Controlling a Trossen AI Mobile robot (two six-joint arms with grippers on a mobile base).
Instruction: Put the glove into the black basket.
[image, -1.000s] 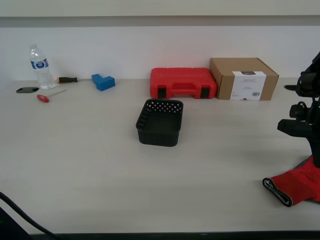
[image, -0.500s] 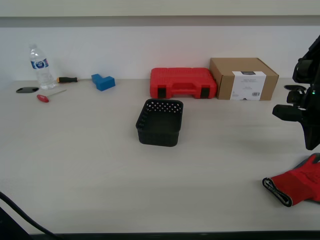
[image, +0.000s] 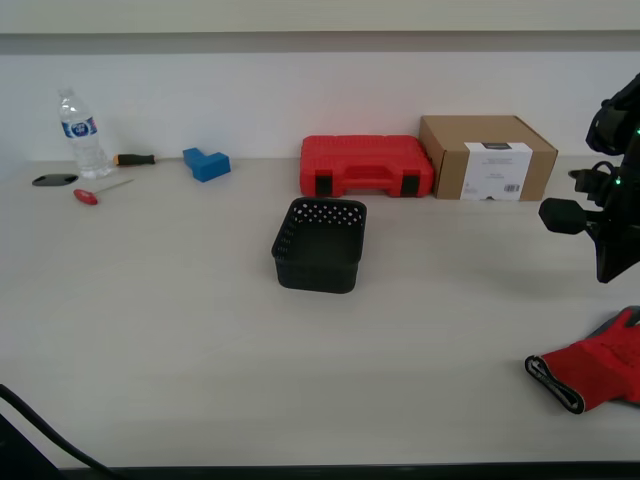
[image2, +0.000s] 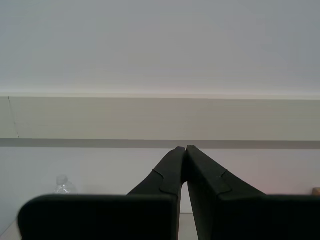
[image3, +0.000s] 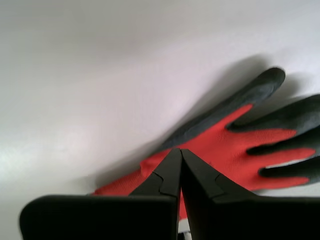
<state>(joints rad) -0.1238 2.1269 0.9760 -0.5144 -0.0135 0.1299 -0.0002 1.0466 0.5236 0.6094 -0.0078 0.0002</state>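
The glove (image: 592, 372) lies flat on the worktop (image: 160, 330) near its front right corner, well apart from the black basket (image: 320, 245) in the middle. My first hand (image3: 180, 152) is pressed together above the glove and holds nothing. My second hand (image2: 186, 149) is pressed together too, empty.

- The glove (image: 592, 372) runs off the exterior view's right edge, so its finger end is out of sight there
- In the first wrist view, the glove's (image3: 235, 145) cuff end is hidden behind my first gripper (image3: 180, 152) and its grey fingertips are cut by the picture's edge
- The arm (image: 612, 190) at the exterior view's right is cropped by the edge; its fingers can be made out there
- The label on the cardboard box (image: 487, 156) is too small to read
- The water bottle (image2: 63, 185) is only a faint blur behind my second gripper (image2: 186, 149)
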